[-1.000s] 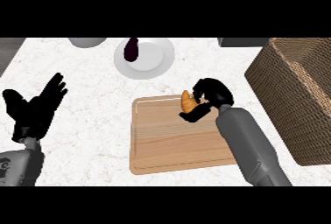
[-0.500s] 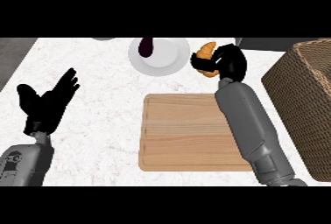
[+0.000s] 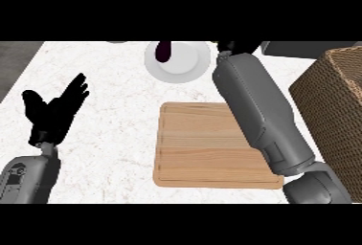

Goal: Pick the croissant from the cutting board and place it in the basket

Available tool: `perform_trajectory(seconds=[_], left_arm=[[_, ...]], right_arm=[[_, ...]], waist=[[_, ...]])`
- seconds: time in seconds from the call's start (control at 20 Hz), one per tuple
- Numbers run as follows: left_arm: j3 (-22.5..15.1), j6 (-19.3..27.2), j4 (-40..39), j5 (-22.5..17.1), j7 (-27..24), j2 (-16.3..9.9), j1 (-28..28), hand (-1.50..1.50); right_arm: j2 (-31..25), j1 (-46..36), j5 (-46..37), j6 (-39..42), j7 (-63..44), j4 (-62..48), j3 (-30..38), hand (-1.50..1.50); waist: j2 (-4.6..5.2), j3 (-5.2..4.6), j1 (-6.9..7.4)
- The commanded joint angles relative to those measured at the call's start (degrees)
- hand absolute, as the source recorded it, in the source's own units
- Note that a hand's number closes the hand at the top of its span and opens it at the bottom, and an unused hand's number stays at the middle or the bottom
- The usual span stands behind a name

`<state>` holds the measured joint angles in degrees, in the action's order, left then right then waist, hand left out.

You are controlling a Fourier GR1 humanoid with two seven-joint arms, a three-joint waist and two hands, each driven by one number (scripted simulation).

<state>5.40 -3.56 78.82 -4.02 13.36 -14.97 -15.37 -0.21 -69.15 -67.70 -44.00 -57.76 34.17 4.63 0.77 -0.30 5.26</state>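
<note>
Nowhere is the croissant showing; the wooden cutting board [image 3: 216, 148] is lying bare.
Right hand [image 3: 237, 46] is reaching to the view's top edge, mostly cut off, finger state impossible to tell. Woven basket [image 3: 338, 103] is sitting right of the grey forearm; left hand [image 3: 53, 112] is hovering, fingers spread, above the speckled counter [image 3: 120, 100]. White round plate [image 3: 180, 62] is carrying something dark.

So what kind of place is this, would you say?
Probably a kitchen counter: a pale marbled worktop holds a wooden cutting board, a white plate with something dark purple on it, and a wicker basket at the right edge.
</note>
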Motion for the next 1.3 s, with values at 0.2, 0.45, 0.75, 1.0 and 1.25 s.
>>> perform_trajectory(seconds=[0.2, 0.45, 0.75, 1.0, 1.25], left_arm=[[0.9, 0.9, -0.9, 0.5, -0.6, -0.2, 0.0, 0.00], [0.5, 1.3, -0.4, 0.7, 0.0, 0.4, -0.4, 0.00], [1.8, 0.2, -0.9, 0.7, -2.3, -1.2, 1.6, 0.00], [2.4, 0.1, 0.4, -0.4, 0.2, -1.4, 1.1, 0.00], [2.7, 0.5, 0.7, -0.6, 0.0, -0.8, 2.8, 0.00]], right_arm=[[-0.5, -15.3, -14.9, 2.8, -21.9, -9.1, 0.8, 1.50], [-6.5, -19.4, -16.9, 4.9, -21.7, -12.4, 4.2, 1.50], [-10.0, -20.8, -21.9, 5.2, -24.2, -14.9, 5.2, 1.50], [-16.3, -19.9, -24.2, 8.9, -23.9, -17.8, 6.6, 1.50], [-17.8, -17.7, -26.8, 9.7, -26.3, -17.7, 6.8, 1.50]], waist=[[-0.28, 0.07, -2.43], [0.19, 0.14, -2.16], [0.04, 0.13, -2.67], [-0.10, 0.20, -3.04], [-0.68, 0.25, -4.31]])
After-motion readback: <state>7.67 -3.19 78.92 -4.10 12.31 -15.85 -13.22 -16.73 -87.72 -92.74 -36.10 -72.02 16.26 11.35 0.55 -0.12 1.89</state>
